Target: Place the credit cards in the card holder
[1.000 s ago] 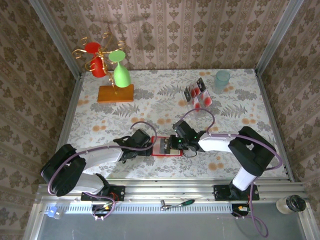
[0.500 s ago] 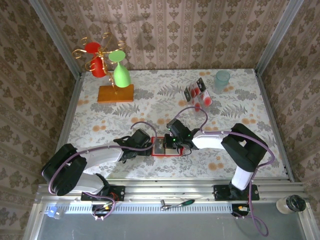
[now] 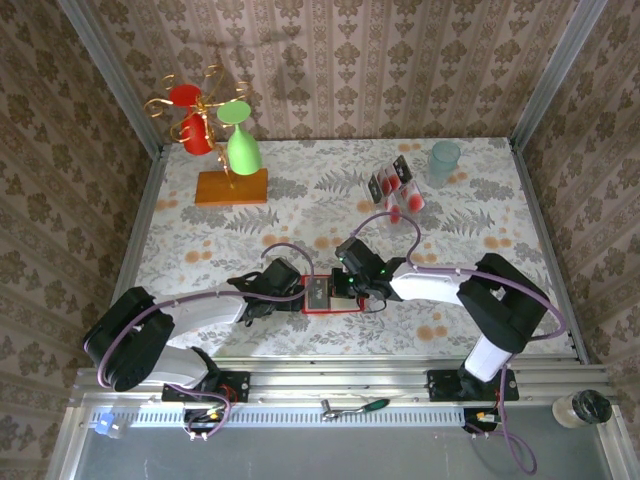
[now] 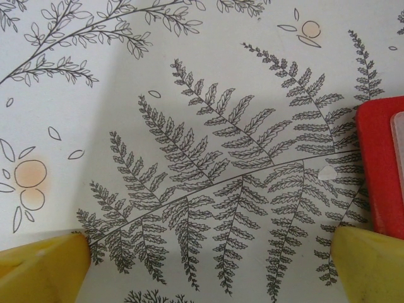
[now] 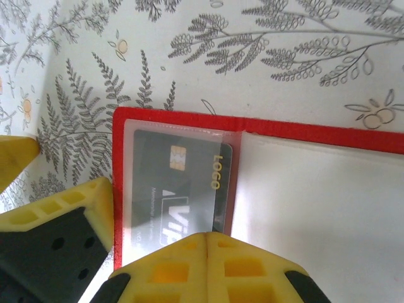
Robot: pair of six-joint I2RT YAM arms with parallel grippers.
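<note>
The card holder (image 3: 345, 304) lies open and flat near the table's front, red with pale inner pockets (image 5: 315, 208). A dark credit card (image 5: 180, 186) marked LOGO and VIP sits under its left clear pocket. My right gripper (image 5: 207, 237) is shut, tips together over that card's near edge, with nothing between the fingers. My left gripper (image 4: 208, 252) is open and low over the tablecloth just left of the holder's red edge (image 4: 379, 164). One of its fingers (image 5: 69, 221) stands beside the holder's left side. More credit cards (image 3: 393, 183) stand in a clear rack at the back.
A gold stand on an orange block (image 3: 231, 187) carries red and green cups at the back left. A teal cup (image 3: 444, 160) stands at the back right, near the clear rack (image 3: 403, 200). Metal frame rails (image 3: 545, 230) border the table.
My right gripper has shifted slightly left over the holder and its jaws have come together. The dark card lies a little further left in the pocket. The left arm has not moved.
</note>
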